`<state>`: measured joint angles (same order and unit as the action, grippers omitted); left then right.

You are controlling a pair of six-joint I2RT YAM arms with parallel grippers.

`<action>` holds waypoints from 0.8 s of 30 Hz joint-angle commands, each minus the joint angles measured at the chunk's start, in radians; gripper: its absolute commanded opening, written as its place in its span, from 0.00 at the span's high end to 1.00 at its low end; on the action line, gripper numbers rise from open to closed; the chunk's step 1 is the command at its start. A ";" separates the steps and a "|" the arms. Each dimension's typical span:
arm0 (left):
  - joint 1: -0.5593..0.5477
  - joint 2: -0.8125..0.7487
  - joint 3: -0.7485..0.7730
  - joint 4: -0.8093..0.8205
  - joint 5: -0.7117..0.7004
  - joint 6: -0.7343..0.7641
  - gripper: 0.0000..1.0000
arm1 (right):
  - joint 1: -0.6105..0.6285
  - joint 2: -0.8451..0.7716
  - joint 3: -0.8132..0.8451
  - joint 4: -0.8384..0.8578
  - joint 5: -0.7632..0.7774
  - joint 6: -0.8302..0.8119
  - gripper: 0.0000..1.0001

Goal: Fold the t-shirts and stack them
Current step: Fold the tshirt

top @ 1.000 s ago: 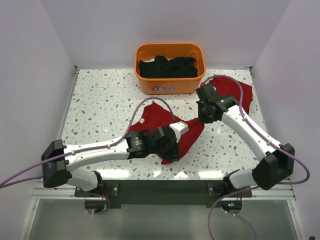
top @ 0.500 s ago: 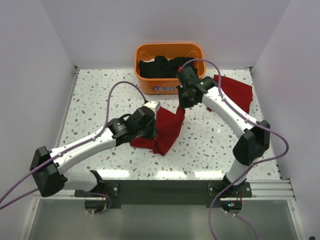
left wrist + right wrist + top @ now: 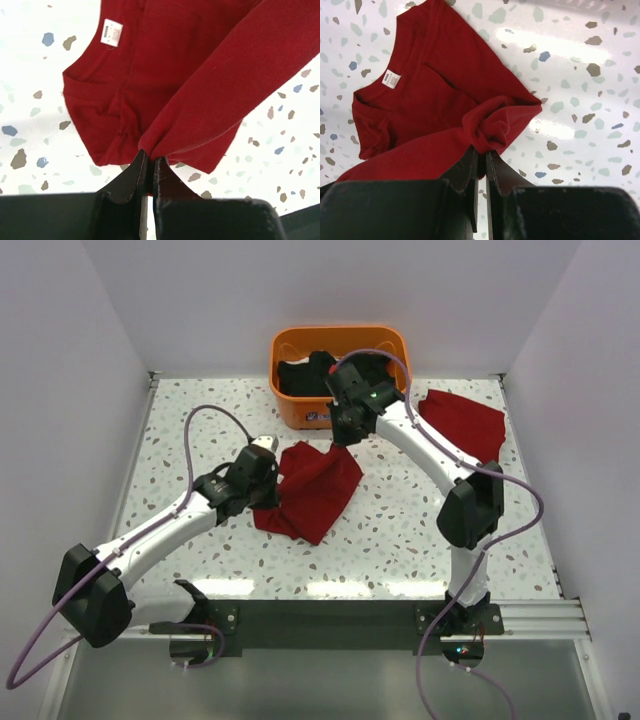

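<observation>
One dark-red t-shirt lies folded over itself on the table's middle, its white neck label showing. My left gripper is shut on a pinched fold at the shirt's left edge. My right gripper is shut on a bunched corner at the shirt's far side, just in front of the basket. The cloth hangs from both grips over the layer lying below. A second dark-red t-shirt lies folded at the back right.
An orange basket holding dark clothes stands at the back centre, close behind my right gripper. White walls close in the speckled table on three sides. Purple cables loop over both arms.
Both grippers have carried the shirt's held edge to the left and back toward the basket, doubling the cloth over. The right arm swung left to the basket's front.
</observation>
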<state>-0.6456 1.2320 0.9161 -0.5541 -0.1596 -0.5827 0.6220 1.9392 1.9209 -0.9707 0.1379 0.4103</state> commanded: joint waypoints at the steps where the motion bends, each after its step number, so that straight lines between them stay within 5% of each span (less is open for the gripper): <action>1: 0.038 -0.035 -0.019 0.013 -0.012 -0.002 1.00 | 0.019 0.047 0.075 0.036 0.003 -0.013 1.00; 7: 0.083 -0.060 -0.063 0.013 -0.066 -0.029 0.99 | 0.042 0.083 0.061 0.185 0.014 -0.013 1.00; 14: 0.124 -0.022 -0.088 0.005 -0.167 -0.115 0.76 | 0.056 0.133 0.015 0.389 -0.053 0.012 0.90; 15: 0.132 -0.020 -0.086 0.000 -0.204 -0.126 0.71 | 0.058 0.139 0.009 0.411 -0.067 0.015 0.82; 16: 0.150 -0.016 -0.077 -0.032 -0.219 -0.138 0.63 | 0.058 0.144 0.016 0.414 -0.083 0.015 0.59; 17: 0.158 -0.014 -0.057 -0.052 -0.236 -0.170 0.24 | 0.059 0.147 0.023 0.409 -0.104 0.013 0.39; 19: 0.166 -0.019 -0.040 -0.095 -0.285 -0.189 0.00 | 0.065 0.124 0.012 0.417 -0.116 -0.002 0.27; 21: 0.166 -0.037 -0.026 -0.110 -0.300 -0.200 0.00 | 0.068 0.066 -0.044 0.431 -0.136 -0.008 0.25; 24: 0.166 -0.049 -0.033 -0.118 -0.287 -0.207 0.00 | 0.074 -0.005 -0.165 0.490 -0.172 -0.019 0.04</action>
<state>-0.4835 1.2140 0.8467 -0.6357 -0.3988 -0.7471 0.6842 2.0506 1.8458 -0.5617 0.0273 0.4126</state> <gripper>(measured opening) 0.997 0.910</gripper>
